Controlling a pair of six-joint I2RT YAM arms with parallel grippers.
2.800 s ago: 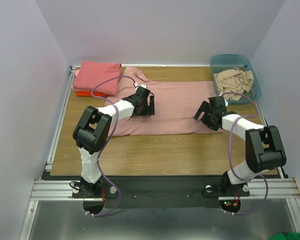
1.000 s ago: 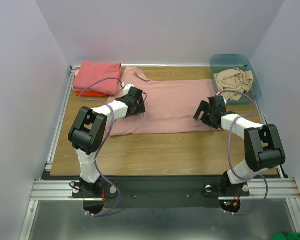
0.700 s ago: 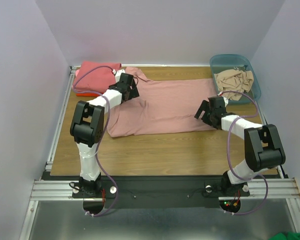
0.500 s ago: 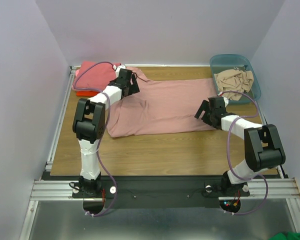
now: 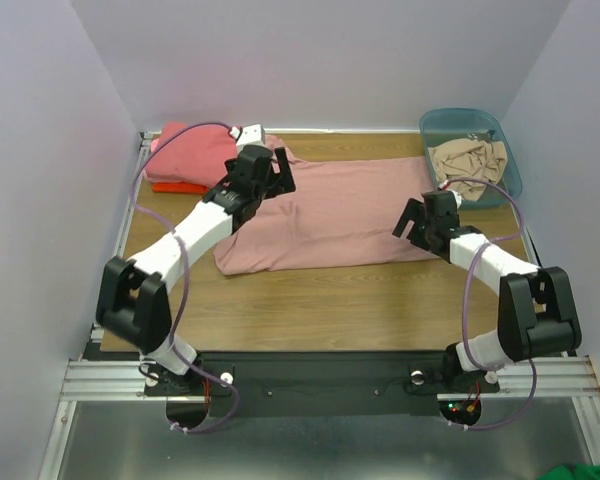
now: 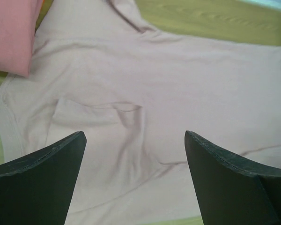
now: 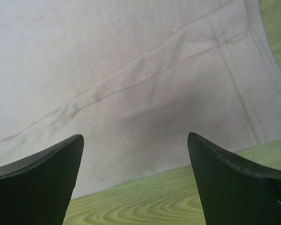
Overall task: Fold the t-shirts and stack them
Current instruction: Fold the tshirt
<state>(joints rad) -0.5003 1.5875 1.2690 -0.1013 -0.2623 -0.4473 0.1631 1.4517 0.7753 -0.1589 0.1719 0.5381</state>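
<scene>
The dusty pink t-shirt (image 5: pixel 350 215) lies spread across the tabletop (image 5: pixel 330 300); left fingers (image 6: pixel 37 187) and right fingers (image 7: pixel 33 183) hover apart, empty; soft, limp cotton, probably best pinched at hem corner and shoulder.

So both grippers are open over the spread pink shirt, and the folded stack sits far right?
No: the folded stack sits far left, as the top view shows. The left gripper and right gripper are open over the pink shirt.
</scene>
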